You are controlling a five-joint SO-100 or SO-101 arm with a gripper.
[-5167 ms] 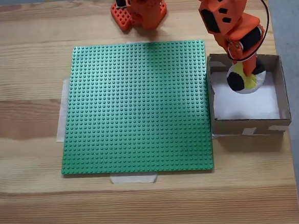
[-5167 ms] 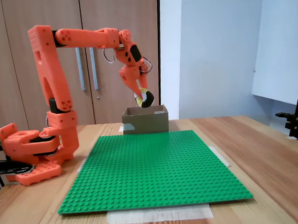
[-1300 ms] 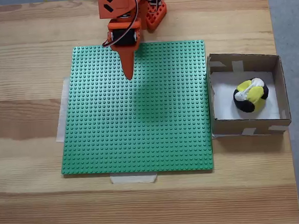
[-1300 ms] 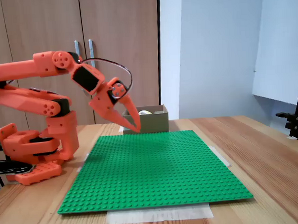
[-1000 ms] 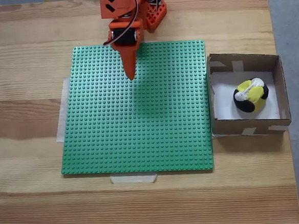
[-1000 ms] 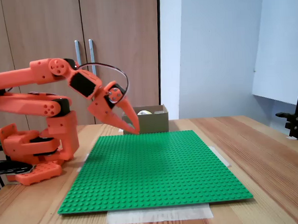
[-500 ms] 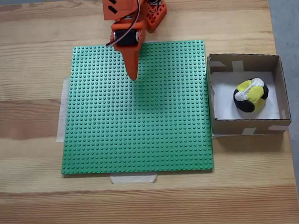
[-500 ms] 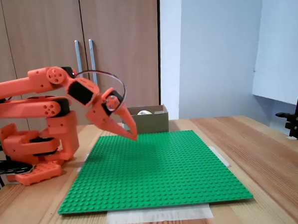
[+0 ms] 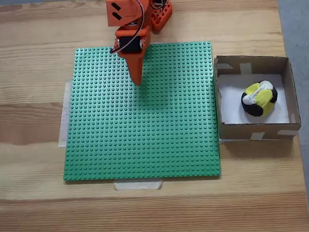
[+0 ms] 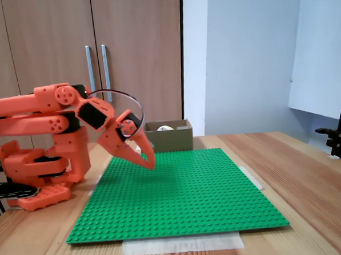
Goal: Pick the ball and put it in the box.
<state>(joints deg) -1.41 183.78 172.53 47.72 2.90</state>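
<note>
Big wooden table (image 9: 27,45) carries a green studded baseplate (image 9: 139,127), taped down mid-table. The orange arm (image 10: 38,111) folds low from the table's far edge, and its gripper (image 9: 138,81) points down over the baseplate's far edge, jaws together, holding nothing. The box (image 9: 291,93) sits against the baseplate's right edge in the top-down fixed view, ball (image 9: 259,99) resting inside on its white floor, toward the right wall.
</note>
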